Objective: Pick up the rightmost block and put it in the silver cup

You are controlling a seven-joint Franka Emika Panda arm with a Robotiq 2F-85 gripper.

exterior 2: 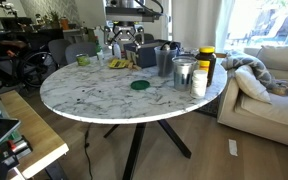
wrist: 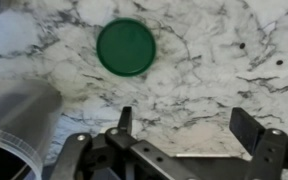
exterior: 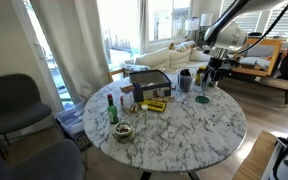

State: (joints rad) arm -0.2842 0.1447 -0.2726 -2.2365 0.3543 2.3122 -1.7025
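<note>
My gripper [wrist: 184, 118] is open and empty, hovering over bare marble. In an exterior view it [exterior: 212, 72] hangs above the table's far right part, next to the cups. The silver cup [exterior 2: 183, 72] stands upright near the table edge. A dark cup shows blurred at the lower left of the wrist view [wrist: 19, 122], just left of my left finger. A yellow block [exterior: 154, 104] lies by a dark box [exterior: 149, 85], well away from my gripper. No block shows in the wrist view.
A flat green disc [wrist: 125, 47] lies ahead of my gripper and shows in both exterior views [exterior: 202, 97] [exterior 2: 140, 85]. A dark cup [exterior 2: 165, 60] and a white cup [exterior 2: 199, 82] flank the silver cup. A green bottle [exterior: 111, 108] and a small bowl [exterior: 122, 131] stand near the table's left front.
</note>
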